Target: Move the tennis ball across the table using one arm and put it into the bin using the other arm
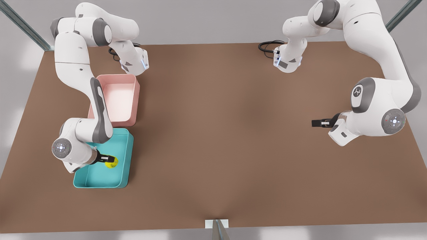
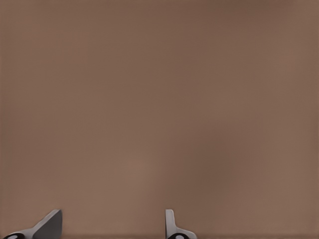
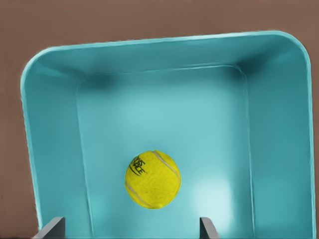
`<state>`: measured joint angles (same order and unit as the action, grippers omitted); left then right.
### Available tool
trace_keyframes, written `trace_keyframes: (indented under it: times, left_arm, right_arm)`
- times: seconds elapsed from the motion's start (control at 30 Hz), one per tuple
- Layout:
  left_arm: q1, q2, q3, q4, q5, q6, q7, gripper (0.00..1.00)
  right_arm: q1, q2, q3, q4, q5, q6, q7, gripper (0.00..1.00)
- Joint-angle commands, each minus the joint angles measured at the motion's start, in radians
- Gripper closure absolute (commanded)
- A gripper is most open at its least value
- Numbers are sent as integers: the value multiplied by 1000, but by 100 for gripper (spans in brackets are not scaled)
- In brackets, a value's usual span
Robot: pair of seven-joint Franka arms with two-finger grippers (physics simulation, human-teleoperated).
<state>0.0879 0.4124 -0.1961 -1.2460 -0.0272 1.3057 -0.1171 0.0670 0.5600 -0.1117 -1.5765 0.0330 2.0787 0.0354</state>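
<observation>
Brown table point(image 1: 227, 140) (matte) bears teal bin point(image 1: 125, 173) holding tennis ball point(image 3: 152, 179).

The arm hides part of the bin point(image 1: 124, 156) and the pink tray point(image 1: 131, 87). The right claw point(image 3: 132, 226) is cut off.

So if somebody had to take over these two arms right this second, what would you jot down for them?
Right gripper: open, poised over the teal bin at the front view's left.
Tennis ball: free of the fingers, inside the bin; cannot tell whether it has settled on the floor.
Left gripper: open, empty, waiting above bare table at the front view's right.
Pink tray: empty, beside the bin.
Done: ball carried across and let go into the bin.
Left: probably only lifting the right arm clear.
</observation>
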Motion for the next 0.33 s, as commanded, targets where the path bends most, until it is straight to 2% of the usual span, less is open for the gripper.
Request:
trace_keyframes:
  times: [0.0,0.03,0.07,0.13,0.23,0.3]
  left_arm:
    - [0,-1,0,0,0,0,-12,0]
    - [0,-1,0,0,1,0,-12,0]
    - [0,-1,0,0,0,0,-12,0]
    - [0,-1,-2,0,1,0,-12,0]
    - [-7,-3,-2,2,0,-8,-13,0]
    - [-37,-7,-3,2,-7,-48,-65,0]
  right_arm:
    - [31,-3,3,85,41,-143,-226,0]
    - [56,-3,1,205,31,-300,-65,0]
    - [59,-5,-3,308,16,-413,-32,0]
    - [111,-67,-9,412,-1,-609,15,0]
    - [117,-245,-5,362,-30,-707,63,0]
    - [97,-381,4,178,-30,-683,86,0]
